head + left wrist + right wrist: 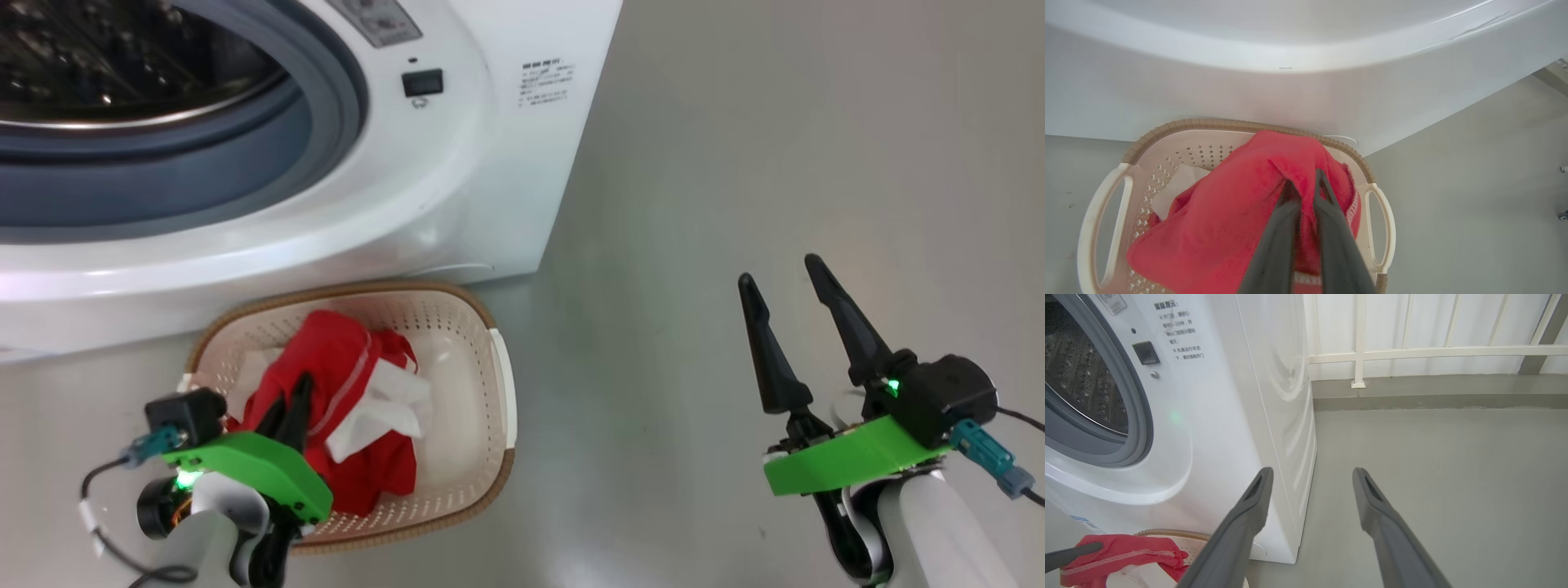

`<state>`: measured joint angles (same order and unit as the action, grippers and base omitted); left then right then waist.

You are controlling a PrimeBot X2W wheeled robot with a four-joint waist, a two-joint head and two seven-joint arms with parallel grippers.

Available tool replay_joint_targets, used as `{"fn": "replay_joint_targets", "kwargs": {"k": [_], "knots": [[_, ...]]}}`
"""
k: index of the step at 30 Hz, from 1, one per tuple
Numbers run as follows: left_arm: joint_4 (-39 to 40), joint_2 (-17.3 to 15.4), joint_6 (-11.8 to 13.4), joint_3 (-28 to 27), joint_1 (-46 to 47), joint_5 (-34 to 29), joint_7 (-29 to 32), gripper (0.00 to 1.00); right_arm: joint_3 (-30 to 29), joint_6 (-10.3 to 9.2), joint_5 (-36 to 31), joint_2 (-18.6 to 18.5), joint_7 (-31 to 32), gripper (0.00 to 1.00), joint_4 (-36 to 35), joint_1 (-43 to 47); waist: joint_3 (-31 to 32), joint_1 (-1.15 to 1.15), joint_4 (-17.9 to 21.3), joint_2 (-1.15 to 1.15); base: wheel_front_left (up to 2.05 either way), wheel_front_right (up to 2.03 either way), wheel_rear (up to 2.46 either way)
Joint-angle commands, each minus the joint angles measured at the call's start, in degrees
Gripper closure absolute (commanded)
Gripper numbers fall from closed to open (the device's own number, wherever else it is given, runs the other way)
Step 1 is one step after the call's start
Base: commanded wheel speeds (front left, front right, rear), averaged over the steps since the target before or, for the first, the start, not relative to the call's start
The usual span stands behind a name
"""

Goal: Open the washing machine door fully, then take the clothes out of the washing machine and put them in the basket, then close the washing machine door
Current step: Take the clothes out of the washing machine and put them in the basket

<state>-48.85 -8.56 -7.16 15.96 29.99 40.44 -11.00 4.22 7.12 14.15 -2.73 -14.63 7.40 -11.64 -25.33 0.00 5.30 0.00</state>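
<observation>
Clothes (343,367): soft red-and-white fabric inside perforated, rounded cream basket (457,327)

Your three views share the basket (461,384)
Head looks down; left wrist close above; right wrist low beside it

clothes (326,359) in basket (467,408), basket on floor (735,163) — before the washing machine (457,180)
</observation>
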Motion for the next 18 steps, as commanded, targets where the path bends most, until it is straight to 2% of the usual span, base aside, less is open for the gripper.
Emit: {"fn": "replay_joint_targets", "kwargs": {"k": [1, 8, 18], "knots": [[-1.1, -2.0, -0.3, -0.3, 1.4, 0.5, 0.3, 1.00, 1.4, 0.36, 0.6, -0.1, -0.4, 0.00, -1.4, -0.9, -1.7, 0.00, 0.7, 0.00, 0.00, 0.00, 0.00], [-11.1, -1.9, -0.3, 4.6, 6.4, 4.1, 6.1, 1.00, 2.3, 0.36, 1.0, -0.1, -0.4, 0.00, -1.3, -2.7, -4.0, 0.00, 1.8, 0.00, 0.00, 0.00, 0.00], [-18.8, -1.9, -0.3, 8.9, 9.4, 4.3, 6.5, 1.00, 2.4, 0.36, 1.9, -0.1, -0.4, 0.00, -1.1, -3.2, -5.1, 0.00, 2.8, 0.00, 0.00, 0.00, 0.00]]}}
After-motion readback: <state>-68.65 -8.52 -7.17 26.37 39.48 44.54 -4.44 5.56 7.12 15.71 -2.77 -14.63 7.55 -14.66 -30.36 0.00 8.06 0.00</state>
